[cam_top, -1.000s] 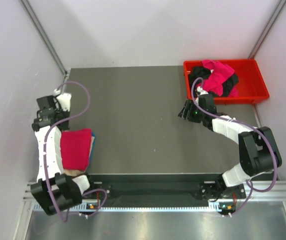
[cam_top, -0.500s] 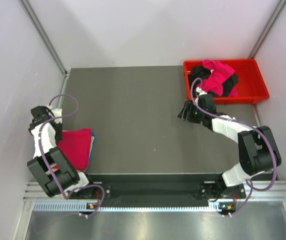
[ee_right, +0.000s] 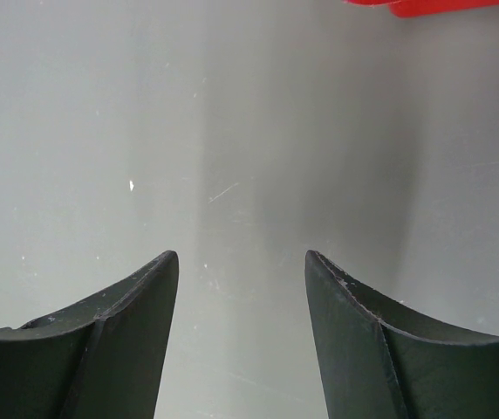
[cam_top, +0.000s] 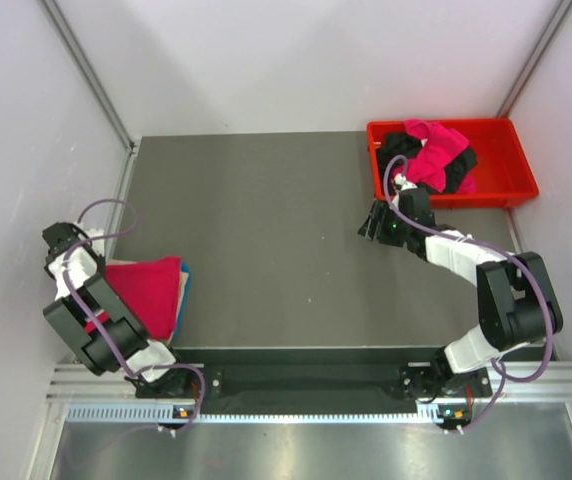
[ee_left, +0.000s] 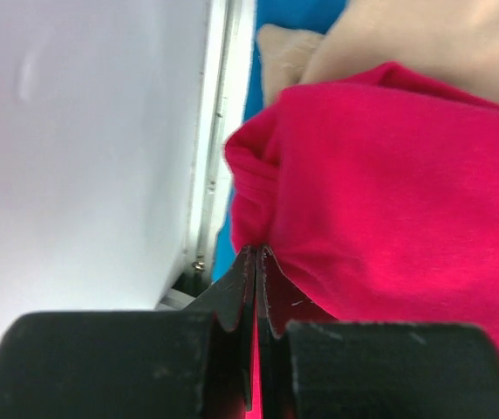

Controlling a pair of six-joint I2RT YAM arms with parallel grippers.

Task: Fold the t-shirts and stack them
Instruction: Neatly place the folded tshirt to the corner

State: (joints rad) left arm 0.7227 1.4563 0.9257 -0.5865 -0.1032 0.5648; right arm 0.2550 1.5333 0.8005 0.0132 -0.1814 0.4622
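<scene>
A folded magenta-pink t-shirt (cam_top: 148, 295) lies on top of a stack at the table's near left. A tan-beige shirt (ee_left: 424, 44) shows under it in the left wrist view. My left gripper (cam_top: 92, 272) is at the stack's left edge. Its jaws are pressed together on the corner fold of the magenta shirt (ee_left: 389, 192), with a pink sliver between the fingers (ee_left: 236, 288). My right gripper (cam_top: 371, 222) is open and empty over bare table, left of the red tray. More magenta (cam_top: 432, 150) and black (cam_top: 458, 172) shirts lie heaped in the tray.
The rigid red tray (cam_top: 511, 192) stands at the far right corner. Something blue (cam_top: 186, 281) sticks out beneath the stack, also seen in the left wrist view (ee_left: 232, 236). The left wall and table rail (ee_left: 210, 131) are right beside the left gripper.
My left arm has swung from lying across the stack out to its left edge by the wall. The right arm and the tray have not moved.
</scene>
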